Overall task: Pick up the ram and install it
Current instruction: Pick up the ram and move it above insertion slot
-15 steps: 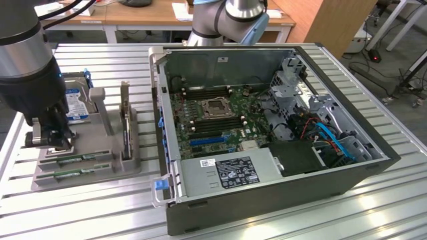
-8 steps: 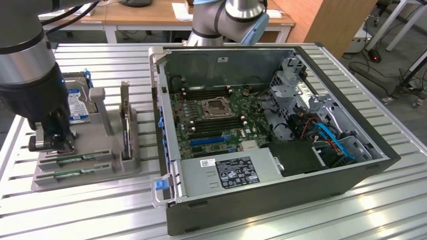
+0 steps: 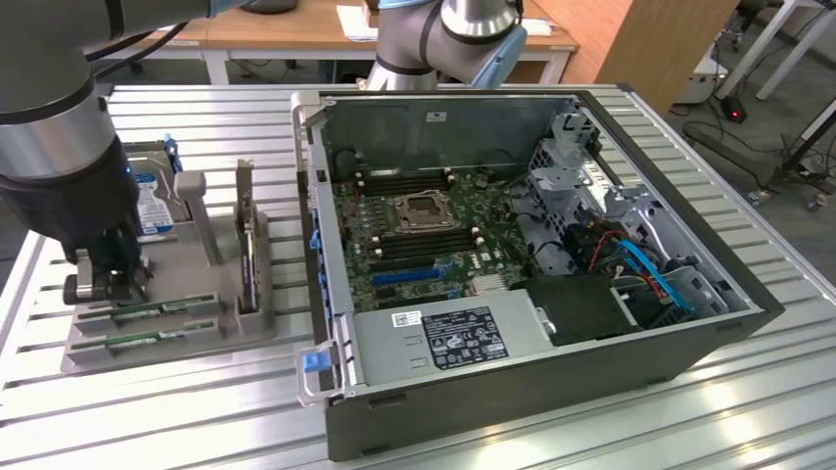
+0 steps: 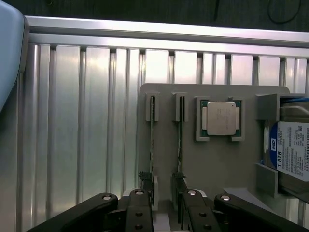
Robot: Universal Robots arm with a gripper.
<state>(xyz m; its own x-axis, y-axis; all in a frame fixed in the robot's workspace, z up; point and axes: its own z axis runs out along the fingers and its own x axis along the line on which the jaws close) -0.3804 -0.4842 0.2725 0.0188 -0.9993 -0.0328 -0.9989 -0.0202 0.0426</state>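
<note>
End effector at the exterior view's left hangs with its jaws partly open and holding nothing, low over one end of a grey holder on the slatted tabletop. In the holder's slots stand one ram stick and a second ram stick, on edge and side by side, next to the processor and then the hard drive. Further right sits the open computer case, its motherboard exposed.
</note>
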